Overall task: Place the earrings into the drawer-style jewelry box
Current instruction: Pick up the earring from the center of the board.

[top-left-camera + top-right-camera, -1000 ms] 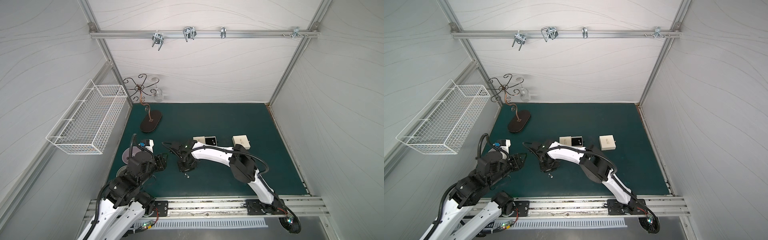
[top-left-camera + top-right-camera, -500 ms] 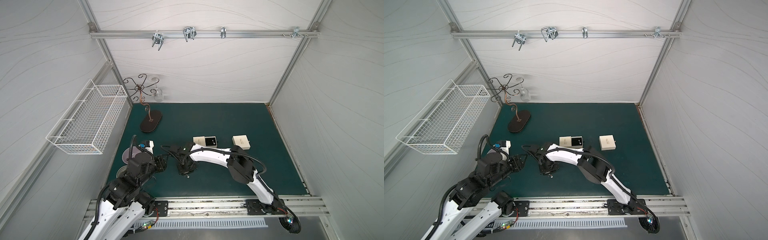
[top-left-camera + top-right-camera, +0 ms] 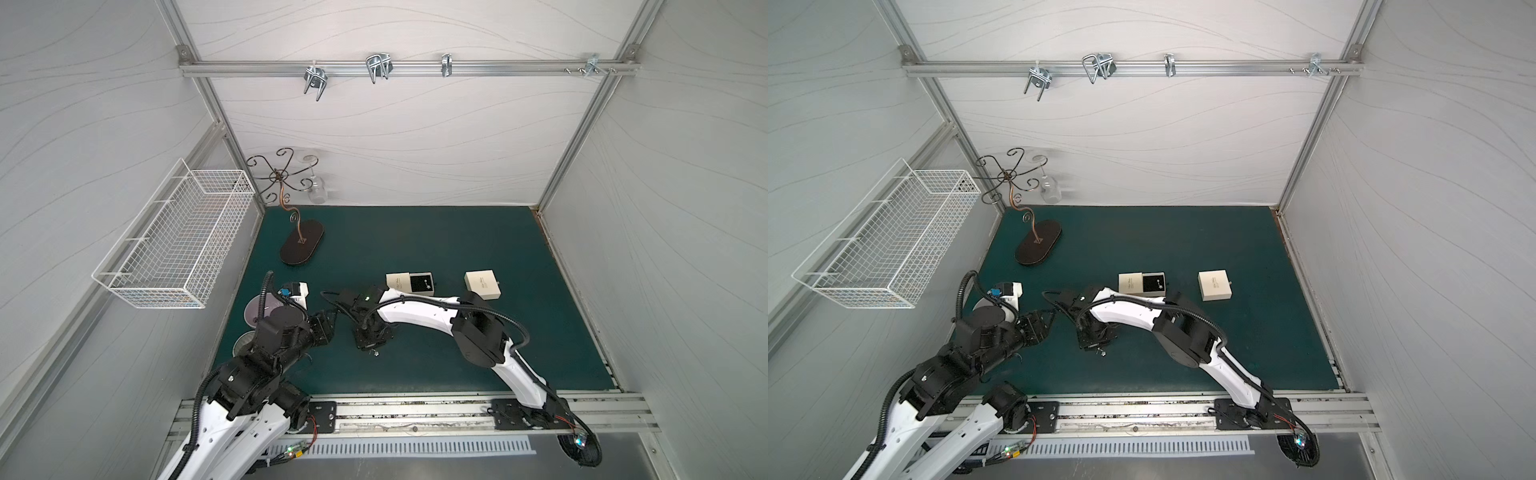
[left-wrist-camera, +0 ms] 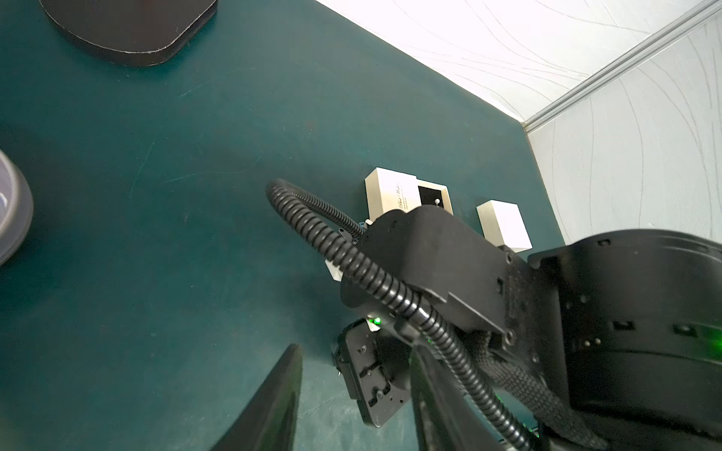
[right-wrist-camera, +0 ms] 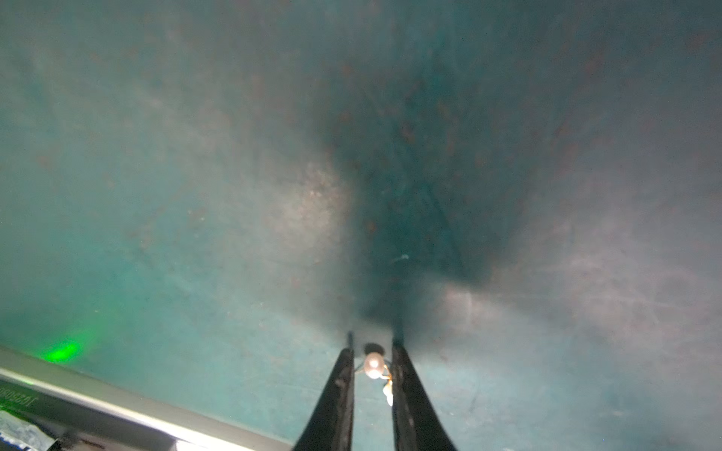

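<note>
Right hand (image 5: 373,345) narrowly spread, earring (image 5: 373,365) lying inside the gap, on green mat (image 5: 195,234)

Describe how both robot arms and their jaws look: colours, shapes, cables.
The left arm and right arm share white shell links and black joint housings. A black ribbed cable conduit loops along each; the right wrist carries a small green light. The jaws are thin, black and tapered.
</note>
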Tool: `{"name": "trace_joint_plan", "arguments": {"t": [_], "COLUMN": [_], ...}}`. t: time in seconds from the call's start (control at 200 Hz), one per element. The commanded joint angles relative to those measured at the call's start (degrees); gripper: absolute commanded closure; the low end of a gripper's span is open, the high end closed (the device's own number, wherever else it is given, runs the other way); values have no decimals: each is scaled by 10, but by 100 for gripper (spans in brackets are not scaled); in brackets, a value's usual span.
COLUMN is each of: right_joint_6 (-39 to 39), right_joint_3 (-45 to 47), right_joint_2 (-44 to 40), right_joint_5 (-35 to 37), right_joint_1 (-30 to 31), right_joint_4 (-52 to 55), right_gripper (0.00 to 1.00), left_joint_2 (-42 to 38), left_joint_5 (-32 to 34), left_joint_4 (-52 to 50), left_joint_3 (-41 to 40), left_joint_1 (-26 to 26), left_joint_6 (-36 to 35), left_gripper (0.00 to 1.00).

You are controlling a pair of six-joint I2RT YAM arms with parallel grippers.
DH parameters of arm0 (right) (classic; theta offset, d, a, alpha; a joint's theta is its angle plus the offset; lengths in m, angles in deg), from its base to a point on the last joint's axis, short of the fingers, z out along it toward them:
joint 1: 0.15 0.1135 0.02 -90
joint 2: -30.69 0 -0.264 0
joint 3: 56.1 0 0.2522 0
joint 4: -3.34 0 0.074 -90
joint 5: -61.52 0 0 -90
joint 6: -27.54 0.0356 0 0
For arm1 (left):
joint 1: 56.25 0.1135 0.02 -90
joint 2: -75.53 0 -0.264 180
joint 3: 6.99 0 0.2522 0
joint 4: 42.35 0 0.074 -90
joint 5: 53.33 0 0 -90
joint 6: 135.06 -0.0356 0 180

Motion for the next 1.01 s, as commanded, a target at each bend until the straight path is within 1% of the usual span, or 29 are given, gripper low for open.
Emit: {"name": "trace_joint_plan", "arguments": {"t": [0.0,0.49,0.65,0.77,1.001], "right_joint_6": [8,7,7,7,0], "right_joint_3": [-12,-4,2,9,42], "right_joint_2": [16,11,8,3,-21], "right_joint_5": [2,8,9,8,2], "right_joint_1": [7,12,12,12,-13], "right_joint_4": [25,32,31,27,4], "right_gripper": [81,82,86,87,86], "left_joint_2": [-9,-10,-10,-10,7], "left_joint_5": [1,-5,-8,-12,-26], "left_joint_4": [16,20,23,25,40], "left_joint_3": [2,-2,-5,-7,-15], "left_joint_1": [1,2,2,2,2], "left_joint_6": [2,5,8,10,12], "left_gripper": [51,50,50,50,50]}}
